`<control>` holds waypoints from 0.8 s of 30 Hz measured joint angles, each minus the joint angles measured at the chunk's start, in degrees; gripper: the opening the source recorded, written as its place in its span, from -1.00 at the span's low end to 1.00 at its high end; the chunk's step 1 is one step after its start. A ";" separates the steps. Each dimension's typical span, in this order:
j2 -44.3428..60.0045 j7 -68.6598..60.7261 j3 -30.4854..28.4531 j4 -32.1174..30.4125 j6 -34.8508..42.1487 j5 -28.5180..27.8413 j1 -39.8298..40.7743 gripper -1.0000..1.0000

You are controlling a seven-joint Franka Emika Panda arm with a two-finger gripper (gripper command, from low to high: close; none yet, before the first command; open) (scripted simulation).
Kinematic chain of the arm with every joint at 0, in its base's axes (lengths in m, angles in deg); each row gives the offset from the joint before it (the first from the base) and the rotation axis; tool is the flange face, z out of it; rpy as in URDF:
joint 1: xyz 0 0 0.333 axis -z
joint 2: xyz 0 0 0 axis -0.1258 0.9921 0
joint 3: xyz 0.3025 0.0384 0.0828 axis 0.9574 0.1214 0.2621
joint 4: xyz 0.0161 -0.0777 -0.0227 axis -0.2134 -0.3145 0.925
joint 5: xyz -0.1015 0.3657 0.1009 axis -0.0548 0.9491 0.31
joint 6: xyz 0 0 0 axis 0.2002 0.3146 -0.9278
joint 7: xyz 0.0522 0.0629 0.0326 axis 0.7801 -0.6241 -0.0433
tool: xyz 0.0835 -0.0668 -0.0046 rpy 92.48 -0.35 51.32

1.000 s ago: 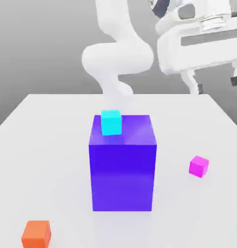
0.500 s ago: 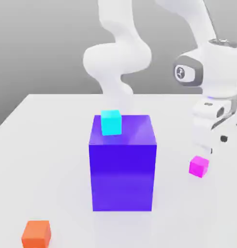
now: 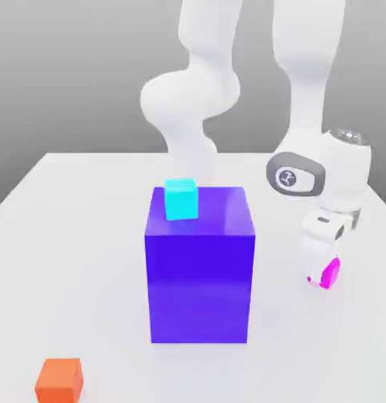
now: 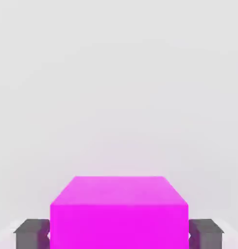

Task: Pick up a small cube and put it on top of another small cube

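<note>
The gripper [image 4: 119,233] pinches the small magenta cube [image 4: 119,214] between its two fingers [image 4: 31,233]. The cube rests on the white table [image 3: 86,236], at the exterior view's right of the big purple block [image 3: 198,275].

Pink cube [image 4: 119,211] sits right up close, top face and front face both showing. The tool [image 4: 119,233] has it pinched, with one dark grey finger [image 4: 31,233] pressed against each side of the cube. Everything past that is just plain pale surface [image 4: 119,87].
</note>
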 joint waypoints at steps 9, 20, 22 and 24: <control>-10.62 -8.59 9.29 -2.22 8.32 11.17 6.56 -1.00; -8.63 -21.59 6.30 13.03 21.68 10.01 9.49 -1.00; -6.60 -24.84 5.94 17.19 23.87 9.60 10.45 -1.00; -4.55 -28.35 5.69 21.35 26.04 9.55 11.55 -1.00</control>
